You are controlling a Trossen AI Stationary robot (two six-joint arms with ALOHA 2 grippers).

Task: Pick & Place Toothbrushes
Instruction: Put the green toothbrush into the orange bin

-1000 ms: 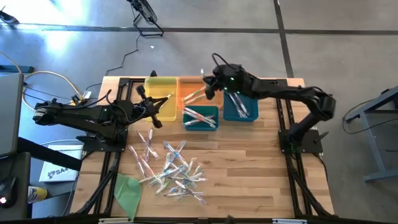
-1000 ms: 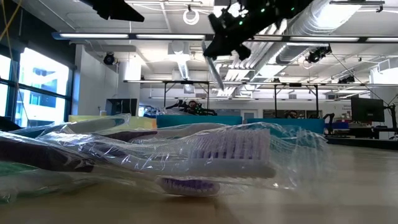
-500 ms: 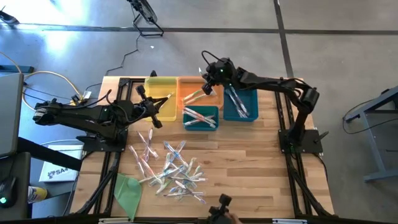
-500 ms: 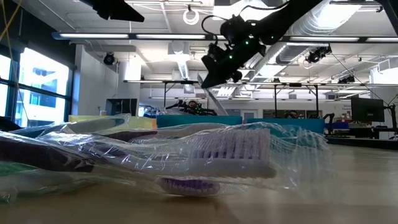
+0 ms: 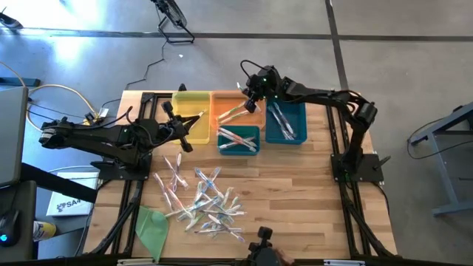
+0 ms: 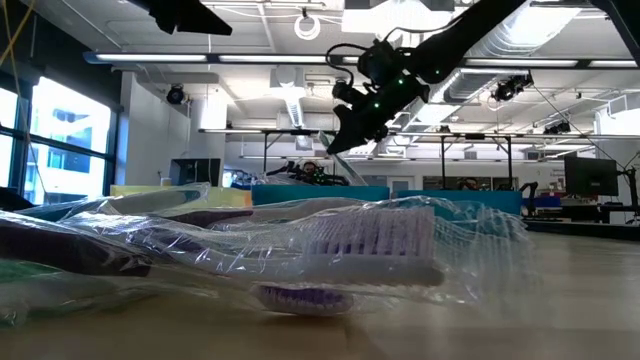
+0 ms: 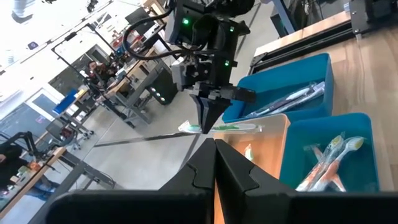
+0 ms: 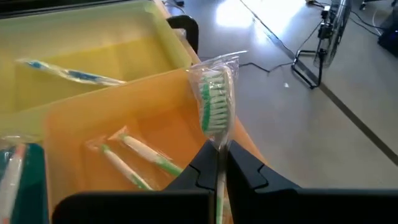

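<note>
My right gripper hangs over the orange bin, shut on a clear-wrapped toothbrush with green bristles. The left wrist view shows that toothbrush under the right gripper's fingertips. Two wrapped toothbrushes lie on the orange bin's floor. A heap of wrapped toothbrushes lies on the table's near half; one of them fills the low view. My left gripper waits beside the yellow bin, fingers shut, touching nothing. My right gripper pinches the toothbrush's handle between its two fingers, which come from above and lie across it. The bristle head sticks out past the fingertips. The toothbrush is lifted clear above the orange bin, steeply tilted.
The yellow bin holds one blue-accented toothbrush. A light blue bin and a teal bin hold several more. A flat green sheet lies at the table's near left corner. Bare wood lies right of the heap.
My right gripper has come down toward the orange bin with the toothbrush still in its fingers, and the arm's elbow has drawn in toward the far edge. My left arm has kept still.
</note>
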